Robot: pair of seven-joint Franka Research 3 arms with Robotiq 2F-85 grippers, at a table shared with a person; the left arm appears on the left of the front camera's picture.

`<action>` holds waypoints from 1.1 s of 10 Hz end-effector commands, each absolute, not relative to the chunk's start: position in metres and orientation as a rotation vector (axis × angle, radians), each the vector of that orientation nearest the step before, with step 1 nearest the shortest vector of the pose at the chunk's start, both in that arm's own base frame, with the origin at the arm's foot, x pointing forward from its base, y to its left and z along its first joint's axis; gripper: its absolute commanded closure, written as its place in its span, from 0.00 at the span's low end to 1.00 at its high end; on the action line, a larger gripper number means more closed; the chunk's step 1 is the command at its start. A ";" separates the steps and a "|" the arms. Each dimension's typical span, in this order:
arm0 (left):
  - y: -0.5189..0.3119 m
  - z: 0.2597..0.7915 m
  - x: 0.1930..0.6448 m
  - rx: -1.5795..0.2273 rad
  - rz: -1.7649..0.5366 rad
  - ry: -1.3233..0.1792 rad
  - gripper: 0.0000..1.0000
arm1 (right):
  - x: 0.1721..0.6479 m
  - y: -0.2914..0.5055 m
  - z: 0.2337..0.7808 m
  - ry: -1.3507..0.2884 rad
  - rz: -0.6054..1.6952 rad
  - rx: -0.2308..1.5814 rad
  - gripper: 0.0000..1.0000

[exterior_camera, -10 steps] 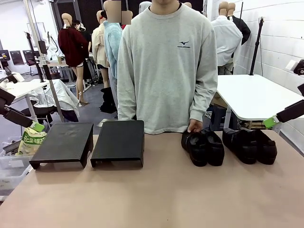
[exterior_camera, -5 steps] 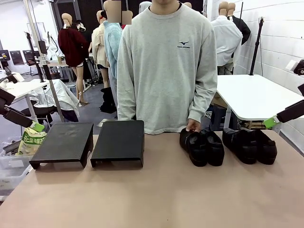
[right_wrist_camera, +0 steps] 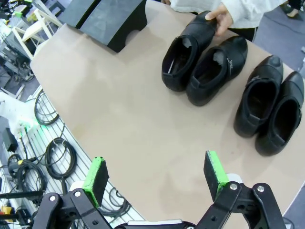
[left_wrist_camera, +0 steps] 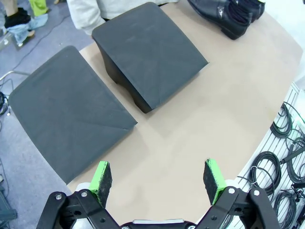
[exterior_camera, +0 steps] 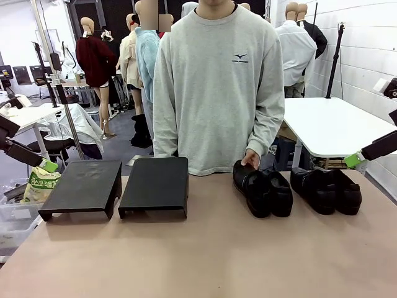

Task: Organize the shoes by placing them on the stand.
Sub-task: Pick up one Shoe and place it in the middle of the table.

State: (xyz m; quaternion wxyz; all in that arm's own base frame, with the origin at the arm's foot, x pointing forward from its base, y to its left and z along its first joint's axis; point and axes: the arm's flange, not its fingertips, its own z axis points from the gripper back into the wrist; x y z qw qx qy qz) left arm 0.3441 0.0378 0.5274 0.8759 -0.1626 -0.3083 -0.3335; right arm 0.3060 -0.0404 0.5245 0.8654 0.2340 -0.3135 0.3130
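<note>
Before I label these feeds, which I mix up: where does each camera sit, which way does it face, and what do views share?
Front: fixed between the arms, facing across the table at the person; left arm and right arm at the edges.
Left wrist: on that arm, looking down past the open left gripper at the stand.
Right wrist: likewise, past the open right gripper at the shoes and the person's hand.
Shared: all show stand and shoes.
</note>
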 end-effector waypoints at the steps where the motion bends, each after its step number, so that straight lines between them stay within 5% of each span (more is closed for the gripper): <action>1: 0.041 0.526 0.344 -0.328 -0.711 -0.638 0.00 | 0.308 -0.039 0.523 -0.659 0.669 0.514 0.00; 11: 0.041 0.526 0.344 -0.328 -0.711 -0.638 0.00 | 0.320 -0.039 0.536 -0.629 0.636 0.446 0.00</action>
